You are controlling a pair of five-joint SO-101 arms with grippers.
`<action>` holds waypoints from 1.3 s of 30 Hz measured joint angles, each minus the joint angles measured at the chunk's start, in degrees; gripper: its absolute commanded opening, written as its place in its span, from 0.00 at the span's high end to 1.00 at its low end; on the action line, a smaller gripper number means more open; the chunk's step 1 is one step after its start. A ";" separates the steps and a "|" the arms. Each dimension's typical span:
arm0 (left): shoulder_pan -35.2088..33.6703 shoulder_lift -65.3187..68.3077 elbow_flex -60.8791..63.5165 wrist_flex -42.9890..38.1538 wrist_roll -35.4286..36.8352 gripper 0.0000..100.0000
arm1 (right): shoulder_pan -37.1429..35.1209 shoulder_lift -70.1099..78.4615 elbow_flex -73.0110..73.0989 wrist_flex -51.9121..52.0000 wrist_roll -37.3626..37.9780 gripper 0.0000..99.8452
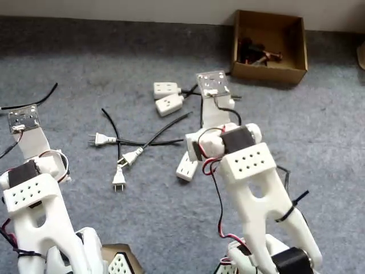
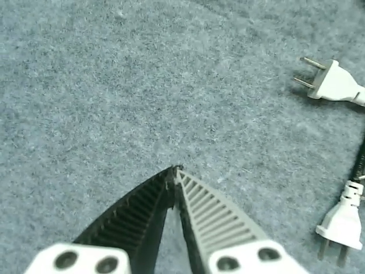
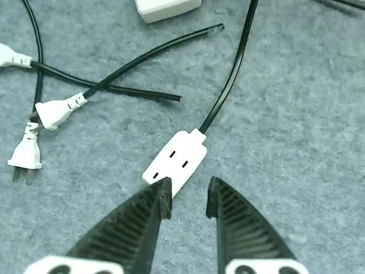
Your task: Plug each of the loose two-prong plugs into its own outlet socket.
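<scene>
Three white two-prong plugs on black cords lie on the grey carpet: one (image 1: 98,138) farthest left, one (image 1: 130,157) in the middle, one (image 1: 118,179) nearest the arms. A white outlet socket (image 3: 175,161) lies just ahead of my right gripper (image 3: 188,197), which is open, one fingertip (image 3: 164,191) at the socket's near end. Two more sockets (image 1: 166,89) (image 1: 169,104) rest farther back. My left gripper (image 2: 175,170) is shut with nothing in it over bare carpet, with two plugs (image 2: 333,81) (image 2: 342,220) off to its side.
A cardboard box (image 1: 268,40) with small parts stands at the back right. Black cords (image 1: 154,137) cross between the plugs and the sockets. A loose black wire (image 1: 40,100) lies at the far left. A brown object (image 1: 117,254) sits between the arm bases.
</scene>
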 measured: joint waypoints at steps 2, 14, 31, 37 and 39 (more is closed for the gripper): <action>-1.67 0.00 0.00 0.00 0.00 0.99 | -2.29 3.52 -2.99 1.23 -0.09 0.89; -7.56 0.00 0.00 0.00 2.11 0.99 | -12.48 14.33 -17.58 2.90 -2.81 0.89; -10.02 -0.18 1.23 -2.90 4.66 0.99 | -13.71 37.10 -33.85 2.90 -20.66 0.89; -12.40 -0.18 1.23 -2.90 4.66 0.99 | -19.60 37.89 -33.85 2.90 -26.73 0.89; -13.19 -0.18 1.23 -2.90 4.75 0.99 | -21.54 37.89 -33.85 2.90 -30.33 0.89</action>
